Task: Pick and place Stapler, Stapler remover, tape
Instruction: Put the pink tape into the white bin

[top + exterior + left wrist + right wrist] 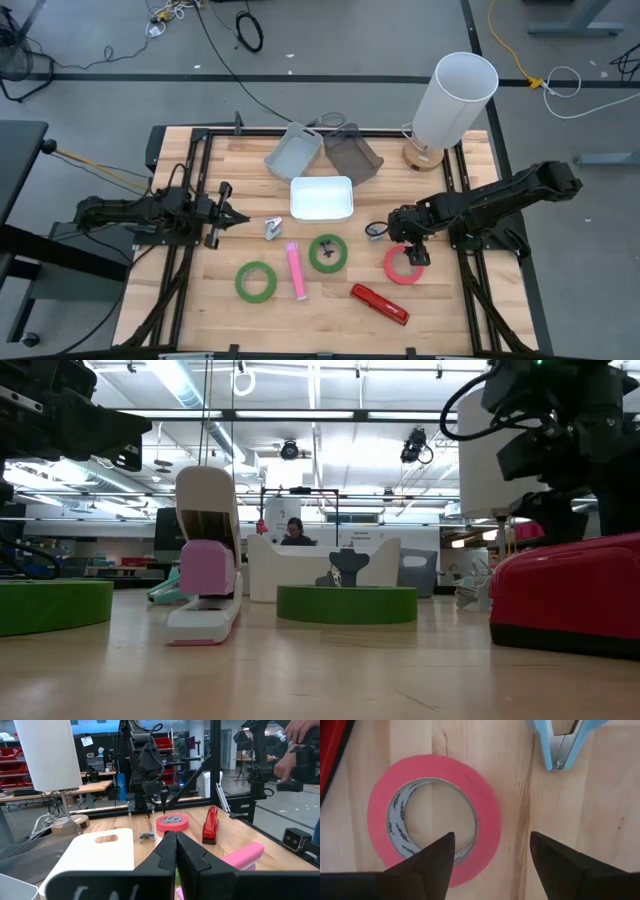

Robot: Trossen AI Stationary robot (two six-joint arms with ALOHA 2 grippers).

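Over the right half of the surface [200, 310], our right tool [492, 852] hangs with its fingers spread wide, pointing straight down at the red tape [434, 817]. That downward pose looks chosen for a top grasp on the flat ring. One finger sits over the roll's open centre and the other over bare wood just outside the rim, so the near wall of the ring lies between them. We judge a straight descent and a squeeze would pinch that wall. The fingertips do not yet touch the wood.

The red tape lies flat, just beside a small blue staple remover [563, 740] and near the red stapler [380, 304]. The other task things lie spread apart, probably so each can be taken alone. There are two green tapes [256, 281], a pink stapler [295, 271] between them, and another small remover [273, 229]. Three bins [321, 198] wait at the far middle, the likely drop place.

Our left tool [172, 851], fingers pressed together and holding nothing, waits raised at the left.
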